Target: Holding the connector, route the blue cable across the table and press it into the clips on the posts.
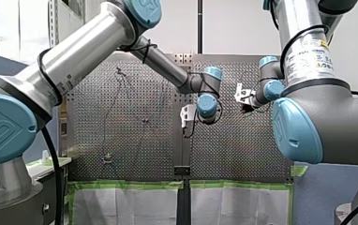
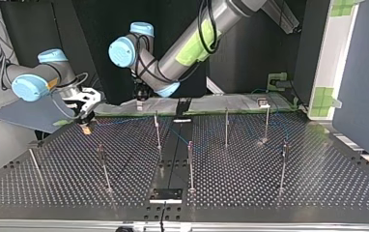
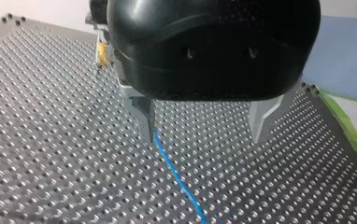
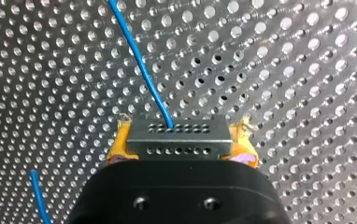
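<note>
Our perforated table (image 2: 318, 183) bears thin upright posts (image 2: 190, 164) across the top view's middle; the blue cable (image 3: 176, 179) trails over it.

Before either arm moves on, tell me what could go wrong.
1. The blue cable passes by one finger of my open left pincer, unclamped; it could slide away as I move.
2. My right pincer holds the connector by its sides; a hard tug on the cable might twist it loose.
3. Thin posts stand along the route; the cable could snag on one.
</note>
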